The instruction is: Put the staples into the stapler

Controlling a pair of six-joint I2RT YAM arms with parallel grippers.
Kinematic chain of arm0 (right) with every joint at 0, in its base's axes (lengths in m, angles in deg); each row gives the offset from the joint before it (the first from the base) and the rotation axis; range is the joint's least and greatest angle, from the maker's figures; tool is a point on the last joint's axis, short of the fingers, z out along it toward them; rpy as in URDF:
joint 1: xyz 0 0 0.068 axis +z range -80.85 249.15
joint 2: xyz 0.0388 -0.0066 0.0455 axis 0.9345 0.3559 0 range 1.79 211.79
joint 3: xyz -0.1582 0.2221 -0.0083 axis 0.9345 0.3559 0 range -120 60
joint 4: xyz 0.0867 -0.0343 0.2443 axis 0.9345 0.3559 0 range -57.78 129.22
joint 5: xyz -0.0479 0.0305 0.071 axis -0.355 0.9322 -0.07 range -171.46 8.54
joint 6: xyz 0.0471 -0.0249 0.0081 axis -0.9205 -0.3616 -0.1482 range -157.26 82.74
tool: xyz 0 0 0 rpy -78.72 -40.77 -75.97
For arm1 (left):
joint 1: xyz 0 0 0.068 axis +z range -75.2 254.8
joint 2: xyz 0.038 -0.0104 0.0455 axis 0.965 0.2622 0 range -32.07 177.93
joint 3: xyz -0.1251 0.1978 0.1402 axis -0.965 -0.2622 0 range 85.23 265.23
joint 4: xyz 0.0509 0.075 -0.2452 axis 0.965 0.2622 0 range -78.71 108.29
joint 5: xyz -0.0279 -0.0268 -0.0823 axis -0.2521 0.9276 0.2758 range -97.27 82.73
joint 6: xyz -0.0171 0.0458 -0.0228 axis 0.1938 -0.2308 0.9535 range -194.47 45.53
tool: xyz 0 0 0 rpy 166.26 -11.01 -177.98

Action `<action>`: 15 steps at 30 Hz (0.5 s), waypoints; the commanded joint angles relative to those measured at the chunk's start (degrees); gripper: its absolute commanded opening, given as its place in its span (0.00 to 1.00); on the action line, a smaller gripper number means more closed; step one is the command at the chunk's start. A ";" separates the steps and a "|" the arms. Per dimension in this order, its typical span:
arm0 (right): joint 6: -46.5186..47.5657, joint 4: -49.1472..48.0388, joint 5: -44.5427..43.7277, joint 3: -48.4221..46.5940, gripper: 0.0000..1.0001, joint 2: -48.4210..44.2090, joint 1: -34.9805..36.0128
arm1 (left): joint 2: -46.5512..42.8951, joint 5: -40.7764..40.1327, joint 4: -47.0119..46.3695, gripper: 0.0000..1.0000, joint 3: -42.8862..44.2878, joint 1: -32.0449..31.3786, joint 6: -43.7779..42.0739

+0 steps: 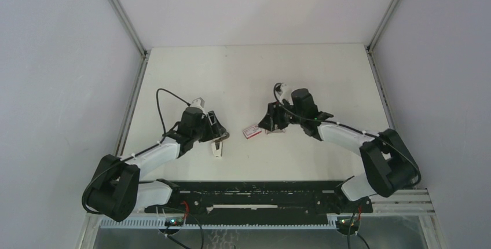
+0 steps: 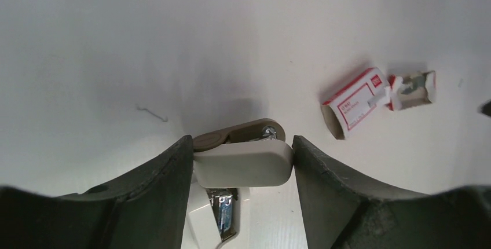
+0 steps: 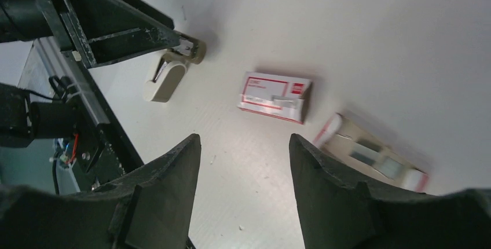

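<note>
The small stapler stands hinged open left of centre. My left gripper is closing on its beige upper part, with a pad touching each side. Its white base and metal channel hang below. A thin pale-grey strip, apparently the staples, lies on the red-and-white box sleeve. The box's inner tray lies just beside the sleeve. My right gripper hovers open over bare table near the sleeve, holding nothing.
A single loose bent wire lies on the white table left of the stapler. The black rail with both arm bases runs along the near edge. Metal frame posts and grey walls close in the table's left, right and back.
</note>
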 commanded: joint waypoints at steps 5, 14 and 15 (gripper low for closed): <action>-10.76 -5.93 0.68 -8.01 0.56 11.42 5.58 | -3.49 12.14 -7.59 0.23 -2.35 -0.36 -2.53; -17.65 -6.57 1.38 -12.96 0.54 18.50 8.60 | -4.19 13.31 -7.30 0.21 -2.75 -0.35 -3.82; -17.87 -6.52 1.18 -13.32 0.54 19.19 8.96 | -4.13 13.34 -7.09 0.22 -2.75 -0.36 -3.93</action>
